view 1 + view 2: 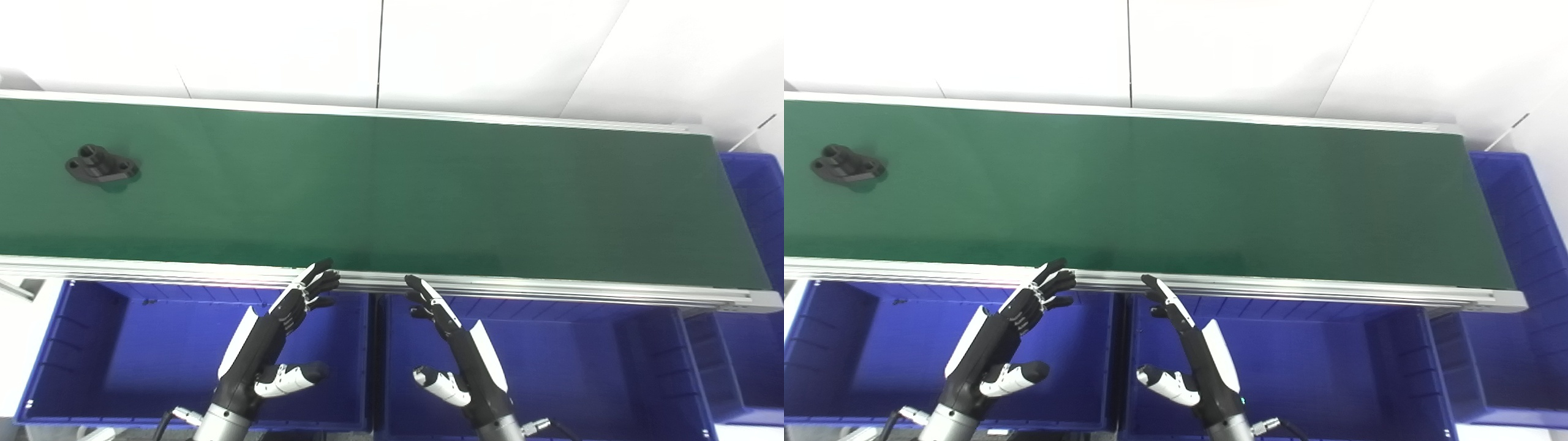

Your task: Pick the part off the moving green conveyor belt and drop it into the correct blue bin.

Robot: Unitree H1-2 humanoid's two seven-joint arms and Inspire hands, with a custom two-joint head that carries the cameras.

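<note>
Left hand (pixel 269 343) and right hand (pixel 459 349) both spread, holding nothing, black part (pixel 101 165) far left on belt (pixel 398 190), well apart

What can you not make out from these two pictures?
- Belt: cut off by the left picture edge in both views; its motion does not show.
- Black part: too small to tell its details.
- Bins: floors partly hidden by left hand and right hand; near walls partly hidden too.

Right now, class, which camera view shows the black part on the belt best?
The left eye view: the black part sits well inside the frame, its holes visible. The right eye view shows it too, but nearer the left edge.
</note>
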